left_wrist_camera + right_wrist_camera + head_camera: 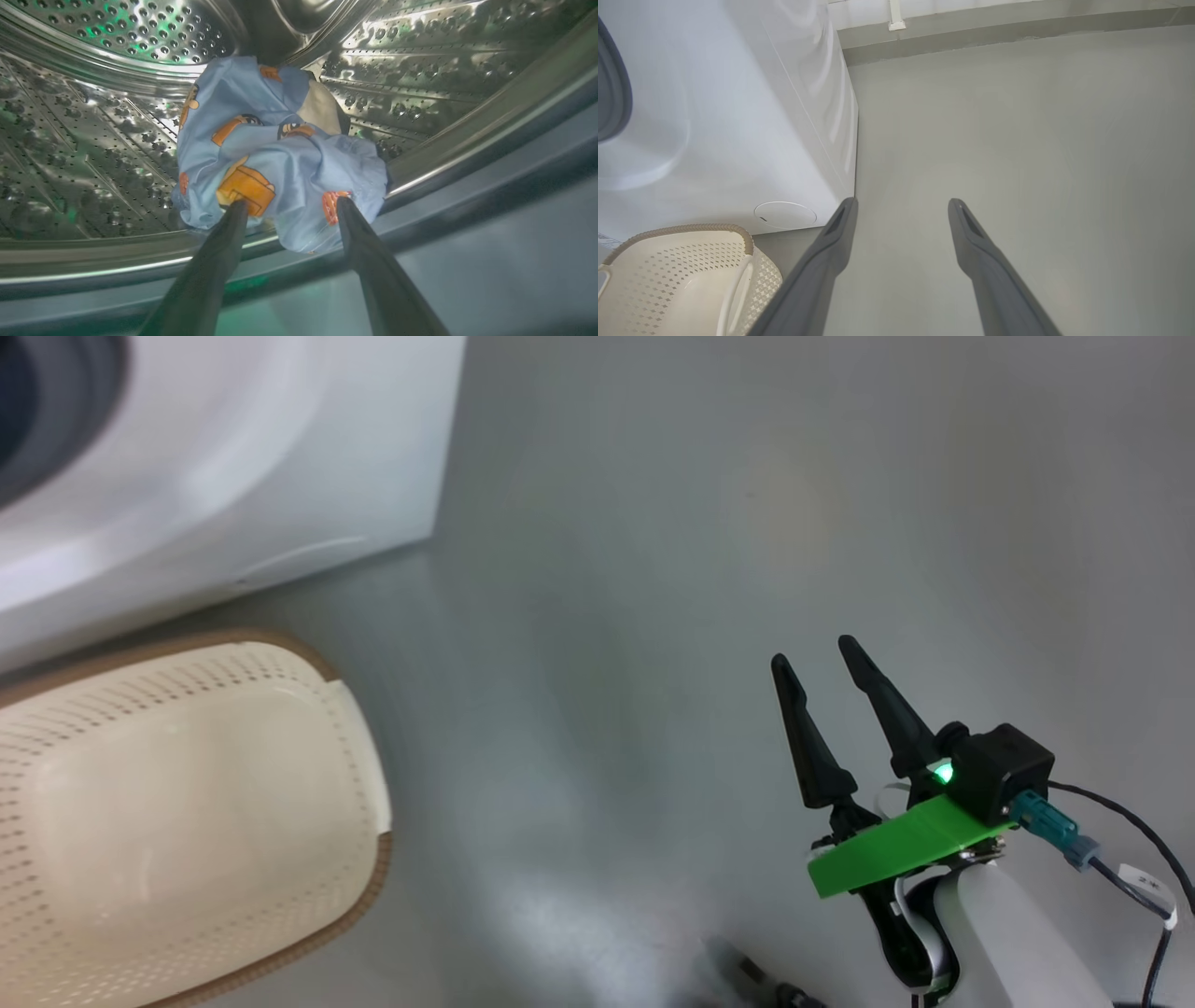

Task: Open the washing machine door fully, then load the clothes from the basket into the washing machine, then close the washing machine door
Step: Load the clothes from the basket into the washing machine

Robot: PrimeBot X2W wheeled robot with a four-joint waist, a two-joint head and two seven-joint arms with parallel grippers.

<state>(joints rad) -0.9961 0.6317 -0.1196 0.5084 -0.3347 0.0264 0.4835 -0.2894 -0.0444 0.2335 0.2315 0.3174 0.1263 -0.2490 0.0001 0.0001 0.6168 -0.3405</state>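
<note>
In the head view I see one washing machine (pixel 280 457), big and white, at the top left. A bit of its grey gasket (pixel 65 401) shows in the corner. One basket (pixel 369 896) stands on the grey floor (pixel 653 569) just in front of the machine, and I can see its bare cream bottom. My right gripper (pixel 814 653) hangs over the floor, well apart from the basket. Its two dark fingers are spread and there is nothing between them. One green light (pixel 943 772) glows behind them. One small white tag (pixel 1146 887) hangs on the cable, and its marks are too tiny for me to read.

In the left wrist view my left gripper (pixel 292 203) points into the shiny steel drum (pixel 93 140). Its two fingers are spread wide. The clothes (pixel 280 154) lie in one bundle at the front of the drum, hanging a little over its edge. They are light blue with orange pictures. The finger tips are right at the bundle, but I cannot tell if they touch it.

In the right wrist view the right gripper (pixel 901 201) has its two fingers spread over the floor. The washing machine is on the left, with one round cap (pixel 784 214) low on its front. The basket sits just below it. One label (pixel 605 239) peeks in at the left edge, and its print is too small to read.
</note>
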